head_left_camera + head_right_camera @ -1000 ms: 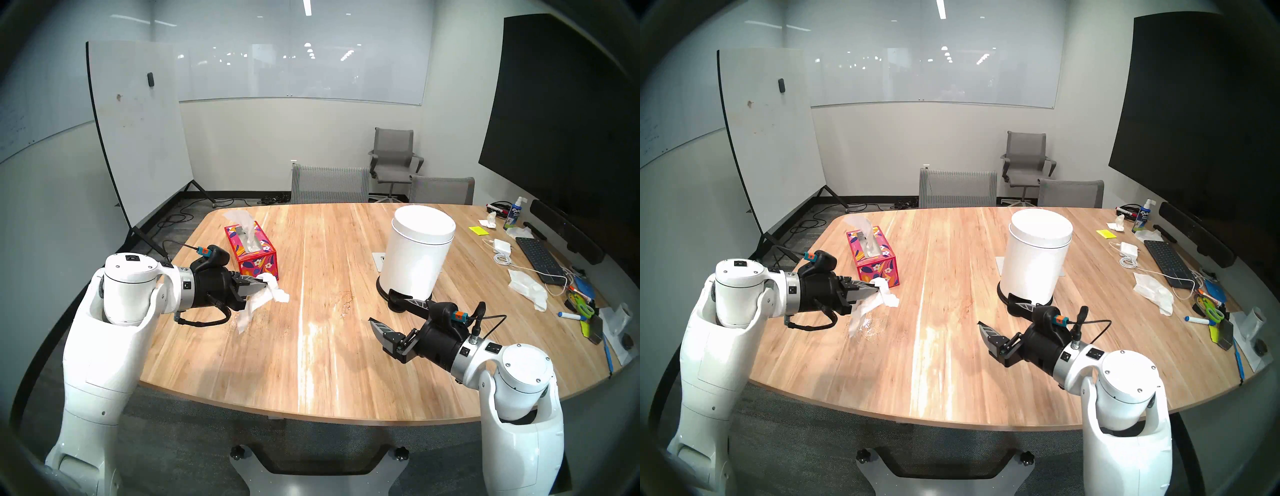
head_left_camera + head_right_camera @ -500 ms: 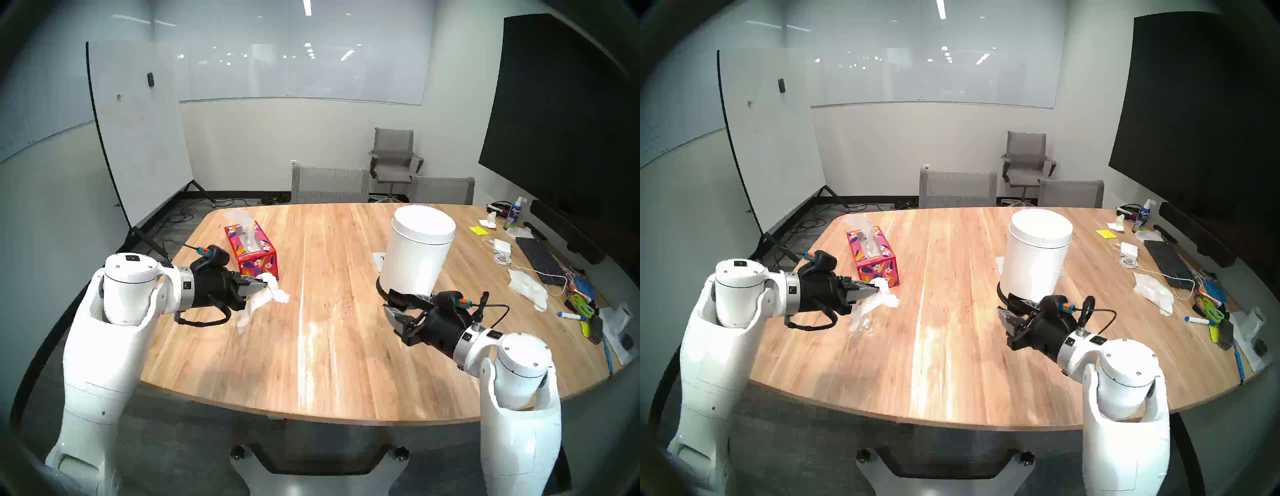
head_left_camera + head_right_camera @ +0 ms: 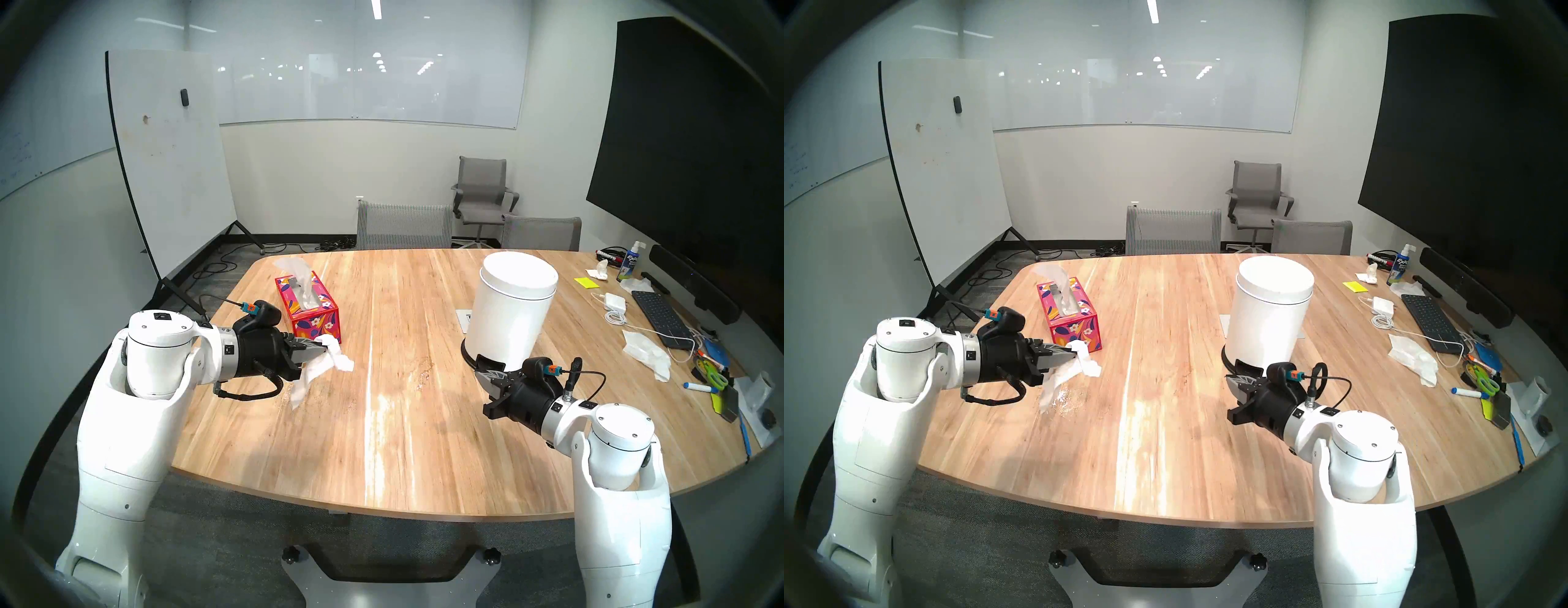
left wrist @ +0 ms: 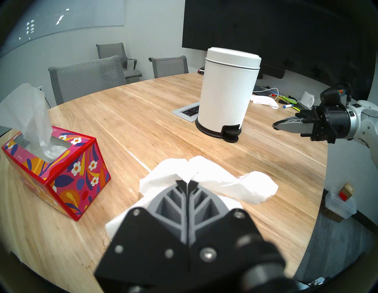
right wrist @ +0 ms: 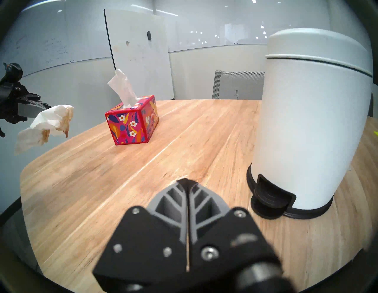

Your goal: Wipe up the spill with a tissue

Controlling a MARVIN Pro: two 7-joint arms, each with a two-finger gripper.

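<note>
while the left gripper (image 3: 326,349) is pinching the brown-stained tissue (image 5: 46,126) above the table (image 3: 424,446), the right gripper (image 5: 187,181), pressed together and empty, is hanging just beside the bin's pedal (image 5: 273,197). it should be pressing squarely down on that pedal, so the lid lifts without tipping the bin (image 3: 511,310).

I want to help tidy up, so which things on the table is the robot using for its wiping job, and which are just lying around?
For the job:
- tissue, brown-stained, pinched in the left claw
- right claw, shut, near the white pedal bin
- floral tissue box

Just lying about:
- keyboard
- white charger
- rumpled papers
- spray bottle
- scissors
</note>
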